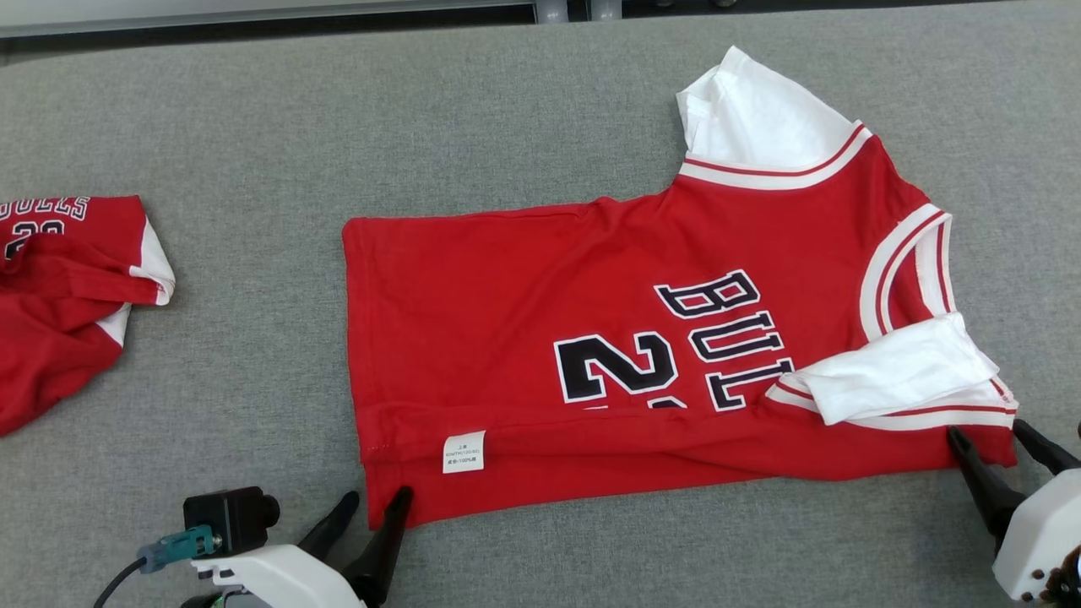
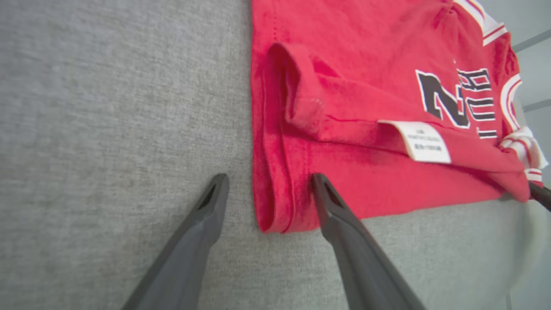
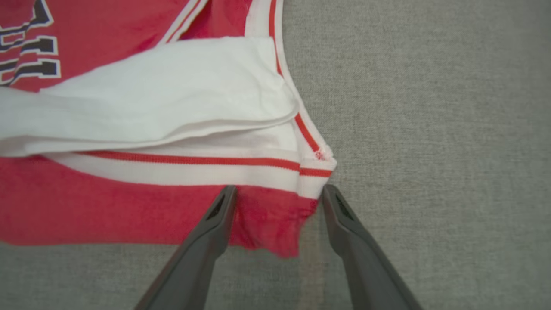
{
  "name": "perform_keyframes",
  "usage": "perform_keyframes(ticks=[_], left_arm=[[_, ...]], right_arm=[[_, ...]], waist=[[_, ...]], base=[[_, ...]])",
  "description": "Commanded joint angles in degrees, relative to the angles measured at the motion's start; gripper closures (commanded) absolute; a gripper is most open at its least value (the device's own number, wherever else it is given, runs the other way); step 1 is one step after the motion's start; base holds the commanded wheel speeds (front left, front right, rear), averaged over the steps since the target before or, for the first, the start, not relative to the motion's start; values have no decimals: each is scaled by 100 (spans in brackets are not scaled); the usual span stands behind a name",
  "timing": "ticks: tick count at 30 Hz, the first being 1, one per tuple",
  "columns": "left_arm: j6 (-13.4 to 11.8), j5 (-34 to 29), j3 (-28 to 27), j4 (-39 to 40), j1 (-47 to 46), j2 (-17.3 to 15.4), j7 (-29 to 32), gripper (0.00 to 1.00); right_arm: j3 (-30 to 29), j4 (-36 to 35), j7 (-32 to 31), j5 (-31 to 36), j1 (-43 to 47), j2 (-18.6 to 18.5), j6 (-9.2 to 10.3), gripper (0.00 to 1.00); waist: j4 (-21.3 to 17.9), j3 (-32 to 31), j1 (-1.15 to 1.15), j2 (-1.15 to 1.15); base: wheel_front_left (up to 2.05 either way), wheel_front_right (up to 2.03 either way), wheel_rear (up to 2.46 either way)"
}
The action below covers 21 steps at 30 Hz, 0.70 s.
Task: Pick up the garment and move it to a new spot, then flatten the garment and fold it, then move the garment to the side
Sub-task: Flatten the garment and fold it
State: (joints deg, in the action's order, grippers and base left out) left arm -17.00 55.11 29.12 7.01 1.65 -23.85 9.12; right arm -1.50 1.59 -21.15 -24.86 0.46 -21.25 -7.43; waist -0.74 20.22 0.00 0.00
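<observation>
- While the red jersey (image 1: 591, 338) lies spread across the middle and right of the grey table (image 1: 253, 169), its collar end points to the robot's right and its hem to the left.
- The long edge nearest the robot is folded up over the front, so a red band covers the lower part of the black number and letters.
- A small white label (image 1: 464, 452) shows on that band near the hem end; in the left wrist view the label (image 2: 426, 141) lies flat on the fold.
- One white sleeve (image 1: 895, 376) is folded across the near right part of the jersey; the other white sleeve (image 1: 760, 110) lies open at the far edge.
- The left claw (image 1: 377, 496) is at the near hem corner with its fingers apart and gripping nothing. In the left wrist view, the left claw (image 2: 269, 178) has one finger on the cloth and the other on bare table just beside the corner.
- The right claw (image 1: 988, 429) is at the near shoulder corner, also spread wide and holding nothing. In the right wrist view, the right claw (image 3: 279, 189) has its fingers on either side of the red corner below the white striped trim.
- A second red jersey (image 1: 59, 295) lies crumpled at the left edge of the table, well apart from the first.
</observation>
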Motion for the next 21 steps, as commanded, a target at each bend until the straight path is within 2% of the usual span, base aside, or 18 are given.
perform_keyframes(ticks=[1, 5, 6, 7, 8, 9, 11, 15, 18, 21], left_arm=[[26, 80, 161, -316, -22, 82, 212, 0], [222, 210, 394, -428, -24, 211, 463, 0], [275, 251, 434, -430, -11, 229, 493, 29], [337, 275, 467, -422, -5, 236, 503, 62], [402, 337, 478, -422, 9, 261, 508, 100], [484, 374, 519, -423, 9, 274, 554, 100], [608, 516, 524, -409, 20, 333, 583, 100], [769, 779, 272, -226, 32, 161, 598, 100], [938, 1073, -70, 303, 78, -227, 751, 100], [925, 1206, -232, 564, 193, -460, 869, 100]], right_arm=[[33, 87, -49, -51, -71, 23, -11, 0], [197, 255, -173, -226, -195, 22, -11, 0], [215, 275, -193, -296, -225, 23, -11, 0], [241, 262, -170, -362, -260, 29, -11, 0], [192, 264, -104, -477, -303, 67, -11, 0], [162, 294, -116, -576, -311, 79, -11, 55], [207, 302, -191, -763, -320, -3, -11, 100], [136, 195, -326, -1180, -446, -216, -11, 100], [-101, 55, -677, -1689, -536, -581, -9, 100], [-189, -60, -963, -1920, -553, -821, -5, 100]], waist=[[4, 48, 0, 0], [2, 72, 0, 0], [4, 70, 0, 0], [5, 65, 0, 0], [8, 57, 0, 0], [19, 40, 0, 0], [38, -21, 0, 0], [11, -128, 0, 0], [12, -300, 0, 0], [2, -364, 0, 0]], base=[[0, 0, 0], [0, 0, 0], [0, 0, 0], [0, 0, 0], [0, 0, 0], [0, 0, 0], [0, 0, 0], [0, 0, 0], [0, 0, 0], [0, 0, 0]])
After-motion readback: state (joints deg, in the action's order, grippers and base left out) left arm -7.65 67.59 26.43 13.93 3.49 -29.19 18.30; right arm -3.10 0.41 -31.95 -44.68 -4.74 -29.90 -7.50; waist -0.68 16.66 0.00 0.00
